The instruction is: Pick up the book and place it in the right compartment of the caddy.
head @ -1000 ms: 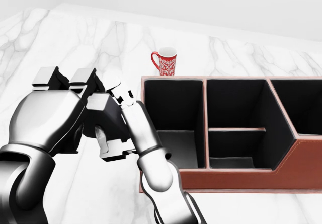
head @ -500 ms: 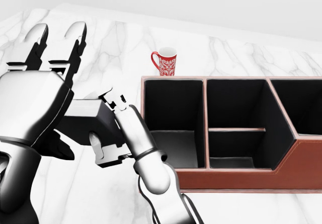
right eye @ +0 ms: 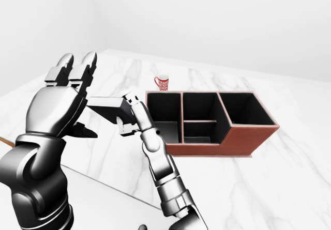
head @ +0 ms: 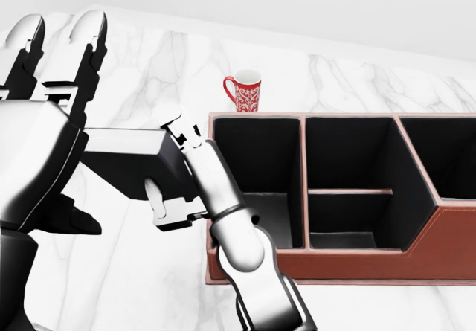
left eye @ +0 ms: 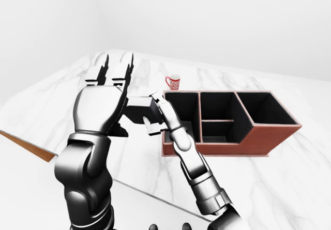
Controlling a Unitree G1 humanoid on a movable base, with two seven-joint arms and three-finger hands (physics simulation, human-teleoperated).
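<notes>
The book (head: pixel 130 160), a dark flat slab, is off the desk (head: pixel 357 85) and in the air, just left of the caddy (head: pixel 335 260) in the head view. I've got it in my right hand alone. My right hand (head: pixel 182 175) has its fingers (head: pixel 172 216) curled round the book's near-right corner, w/ one digit over the top edge, so it's pinching the book. My left hand (head: pixel 44 115) is different: fingers (head: pixel 88 37) straight up and spread, palm clear of the book's left end, moving away rather than gripping.

Caddy sits to the right, brown leather outside, black inside. It has a left bay, a middle bay split by a crossbar, and the right compartment (left eye: pixel 264 108), which is the target and the farthest from the book. The red patterned mug (head: pixel 243 91) stands just past the caddy's top-left corner in the head view.

Risks as I see them:
- Grip is mostly a one-corner pinch; with the left palm already away the book could pivot or slip out.
- The route goes across two bays, so flying too low could clip a divider or the rim and shove the caddy.
- A wide sweep over the top edge could tip the mug.
- Book looks wide vs the bay, prob needs turning on edge before it goes in, or it jams on the rim.
</notes>
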